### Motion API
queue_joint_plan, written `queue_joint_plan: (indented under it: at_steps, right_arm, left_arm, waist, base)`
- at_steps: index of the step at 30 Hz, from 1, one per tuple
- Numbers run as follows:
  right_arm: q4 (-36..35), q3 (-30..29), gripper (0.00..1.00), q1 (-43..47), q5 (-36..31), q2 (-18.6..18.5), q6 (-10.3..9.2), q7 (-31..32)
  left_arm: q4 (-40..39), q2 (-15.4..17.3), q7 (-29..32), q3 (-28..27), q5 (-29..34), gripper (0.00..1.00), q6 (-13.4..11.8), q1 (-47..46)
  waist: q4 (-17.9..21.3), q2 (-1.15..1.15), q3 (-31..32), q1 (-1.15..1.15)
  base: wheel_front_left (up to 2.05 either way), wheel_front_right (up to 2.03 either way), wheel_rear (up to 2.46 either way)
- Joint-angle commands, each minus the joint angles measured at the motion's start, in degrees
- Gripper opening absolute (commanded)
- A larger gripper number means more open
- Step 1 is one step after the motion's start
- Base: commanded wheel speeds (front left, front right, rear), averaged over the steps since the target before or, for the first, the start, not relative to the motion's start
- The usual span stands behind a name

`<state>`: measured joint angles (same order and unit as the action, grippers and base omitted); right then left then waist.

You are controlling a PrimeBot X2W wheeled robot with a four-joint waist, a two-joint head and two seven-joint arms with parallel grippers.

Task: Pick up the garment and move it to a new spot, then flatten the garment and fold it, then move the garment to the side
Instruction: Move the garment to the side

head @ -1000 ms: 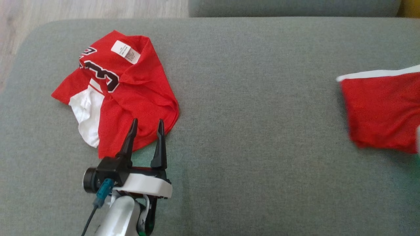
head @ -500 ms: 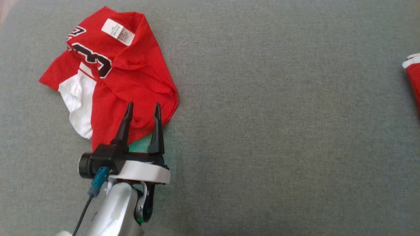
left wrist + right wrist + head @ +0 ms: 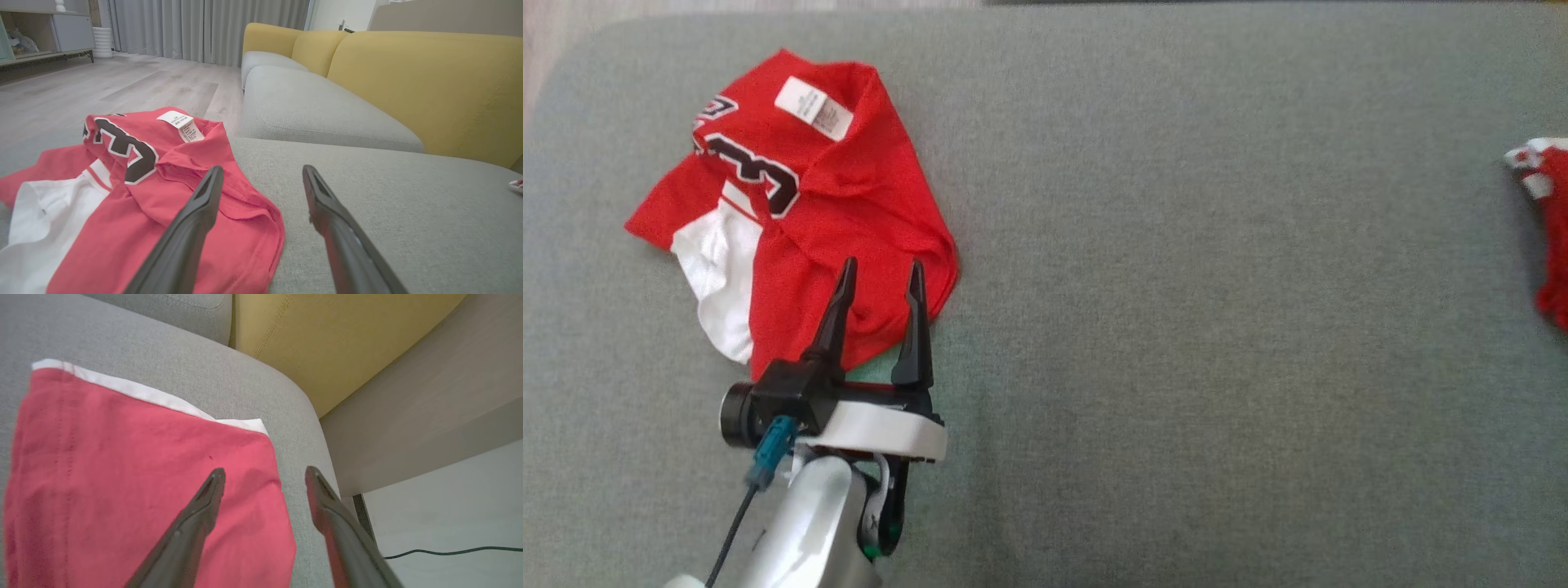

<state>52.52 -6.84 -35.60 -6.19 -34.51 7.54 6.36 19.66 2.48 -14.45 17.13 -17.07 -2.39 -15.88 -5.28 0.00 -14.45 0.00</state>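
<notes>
A folded red garment [image 3: 122, 477] with a white edge lies flat on the grey cushion [image 3: 171, 347], near its right end. My right gripper [image 3: 265, 473] hovers just above it, open, with nothing between its fingers. In the head view this garment [image 3: 1553, 237] shows at the far right edge. A crumpled red and white jersey [image 3: 809, 212] with a black number and a white label lies at the left. My left gripper [image 3: 883, 265] is open, with its fingertips over the jersey's [image 3: 171, 196] near right corner, gripping nothing.
The grey cushion [image 3: 1176, 327] stretches wide between the two cloths. A yellow backrest [image 3: 429, 81] and a second grey seat [image 3: 318, 110] stand behind. The cushion's right end drops to a pale floor with a black cable [image 3: 449, 552]. Wood floor [image 3: 102, 90] lies beyond the left end.
The head camera has shifted a little. The red garment at the right has travelled further right, to the picture's edge. My left gripper stays open over the jersey's corner.
</notes>
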Motion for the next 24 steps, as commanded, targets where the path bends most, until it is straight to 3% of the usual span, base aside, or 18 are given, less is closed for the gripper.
queue_joint_plan:
  at_steps: [1, 5, 12, 16, 24]
  right_arm:
    - [-2.6, 0.1, 1.0, 0.8, -0.4, -0.7, -0.05, -0.9]
    - [-6.3, -0.2, 1.0, 0.7, -0.3, 3.0, -0.05, -2.3]
    - [-16.0, -0.6, 1.0, 1.3, 2.9, 13.6, -0.05, -5.6]
    - [-23.8, 0.9, 1.0, 3.5, 8.6, 19.9, -0.05, -8.8]
    - [-37.9, 5.0, 1.0, 13.8, 18.1, 26.9, -0.05, -13.3]
  left_arm:
    - [-1.5, 0.4, -0.5, -1.9, 0.2, 1.0, 0.2, 0.0]
    - [-1.6, 0.4, -0.5, -2.4, -0.1, 1.0, -0.1, 1.6]
    - [-1.6, 0.4, -0.5, -3.6, -0.6, 1.0, -0.2, 4.1]
    - [-2.2, 0.4, -0.5, -4.5, -0.3, 1.0, -0.3, 4.9]
    - [-2.9, 0.4, -0.5, -4.7, -0.3, 1.0, -0.4, 6.3]
  waist:
    - [0.6, 0.0, 2.4, 0.0]
    - [1.5, 0.0, 5.7, 0.0]
    - [2.3, 0.0, 10.3, 0.0]
    - [2.4, 0.0, 12.0, 0.0]
    - [1.7, 0.0, 13.2, 0.0]
  base:
    - [0.0, 0.0, 0.0]
    - [0.0, 0.0, 0.0]
    - [0.0, 0.0, 0.0]
    - [0.0, 0.0, 0.0]
    - [0.0, 0.0, 0.0]
